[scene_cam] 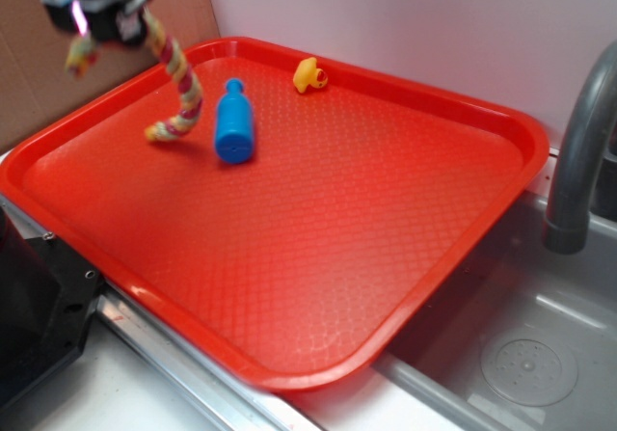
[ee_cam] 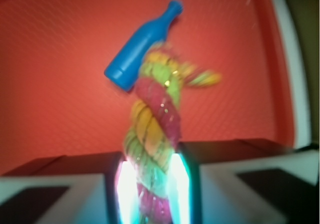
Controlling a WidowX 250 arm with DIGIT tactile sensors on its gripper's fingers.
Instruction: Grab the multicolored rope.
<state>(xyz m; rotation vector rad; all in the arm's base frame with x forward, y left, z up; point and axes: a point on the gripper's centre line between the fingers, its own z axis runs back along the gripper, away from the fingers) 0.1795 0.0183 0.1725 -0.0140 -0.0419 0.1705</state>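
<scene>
Tool [ee_cam: 152,184] clamped on multicolored rope [ee_cam: 155,119] — rope dangles below, beside blue bottle [scene_cam: 233,122].

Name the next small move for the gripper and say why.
Probably a short further lift. The gripper is shut on the multicolored rope, which hangs down with its lower end seemingly at the red tray beside the blue bottle.
</scene>
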